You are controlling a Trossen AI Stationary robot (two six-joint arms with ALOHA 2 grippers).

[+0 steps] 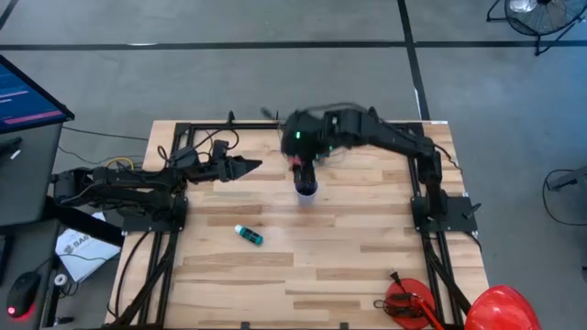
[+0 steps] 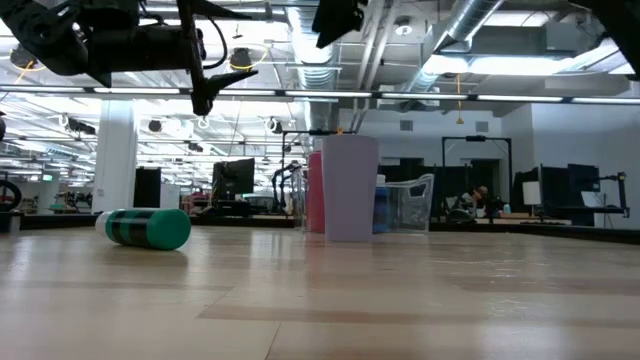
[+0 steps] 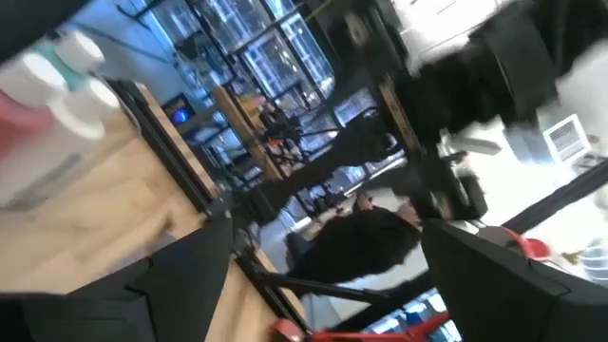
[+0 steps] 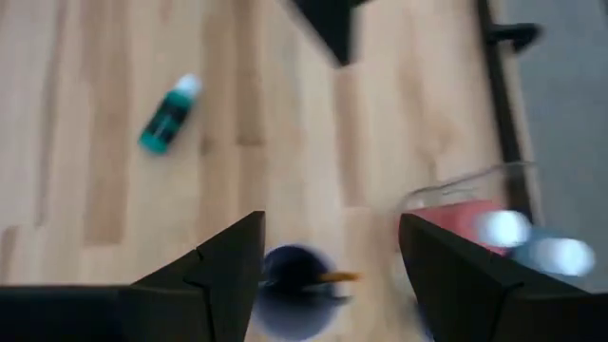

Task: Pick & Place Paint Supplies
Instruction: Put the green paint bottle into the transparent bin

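The right gripper is hanging above the cup, which is standing near the middle of the table's far half. Its fingers are standing apart with nothing between them; in the right wrist view the cup is showing in the gap below, with something thin and orange-tipped lying across its mouth, too blurred to name.

The left gripper is hovering over the table towards the far left, well clear of the surface, pointing at the cup. Its fingers are spread wide and are holding nothing.

A teal bottle with a white cap is lying on its side on the bare wood, left of centre and nearer the front edge than the cup, well apart from both grippers. In the low view the bottle is resting flat at the left, and in the right wrist view it is lying alone on the boards.

Just behind the cup, towards the far edge, a clear tub is standing with a red bottle and a blue one beside or in it; which, I cannot tell. The right wrist view is showing the tub holding red and pale white-capped shapes.

Two round red things are lying at the near right corner.
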